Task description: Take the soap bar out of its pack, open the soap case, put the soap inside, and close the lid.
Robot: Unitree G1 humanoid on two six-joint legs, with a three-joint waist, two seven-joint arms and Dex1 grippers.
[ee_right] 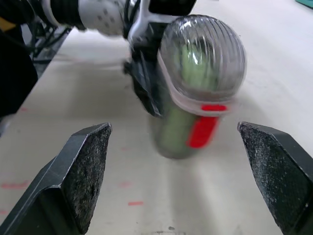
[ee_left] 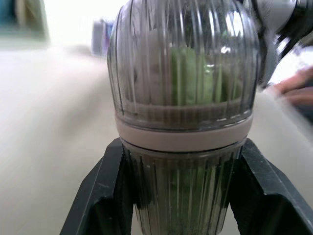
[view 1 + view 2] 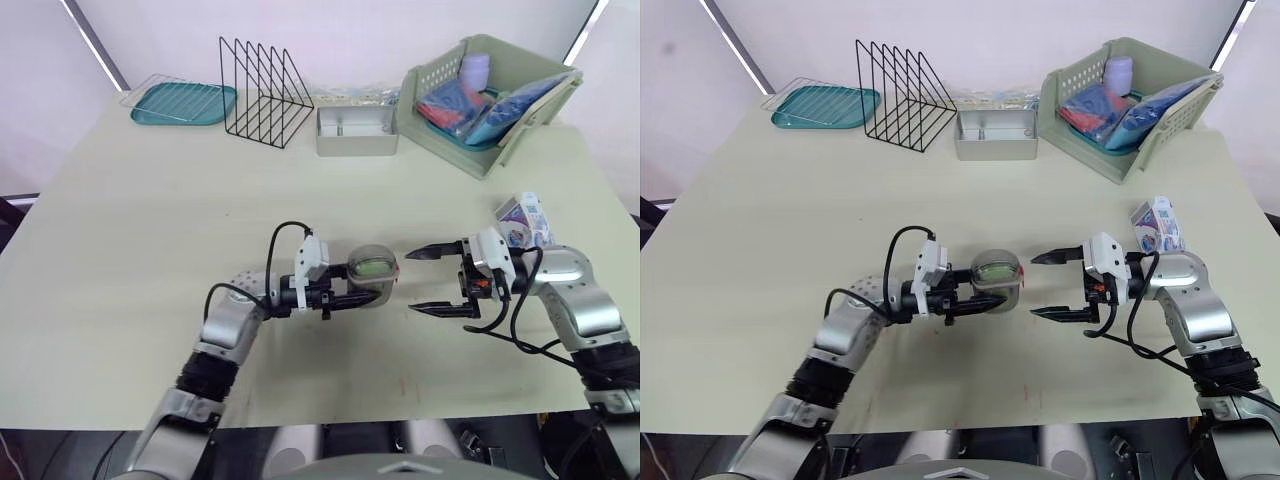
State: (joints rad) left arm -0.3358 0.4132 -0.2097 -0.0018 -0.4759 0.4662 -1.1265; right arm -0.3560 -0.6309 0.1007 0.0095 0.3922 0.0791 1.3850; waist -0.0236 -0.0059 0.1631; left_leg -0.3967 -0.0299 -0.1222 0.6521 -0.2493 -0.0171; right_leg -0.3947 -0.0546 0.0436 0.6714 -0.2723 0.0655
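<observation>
On the pale table (image 3: 150, 250), the left gripper (image 3: 355, 297) clamps the lower half of the soap case (image 3: 373, 270) with the lid closed. Just right of the case, the right gripper (image 3: 410, 282) hangs spread wide, empty. The soap pack (image 3: 524, 220) lies farther right, and the green soap (image 2: 195, 78) sits inside the case.

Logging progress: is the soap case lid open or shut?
Shut: the soap case has its dome flush on the pale rim band, green soap inside; left claw grips it.
</observation>
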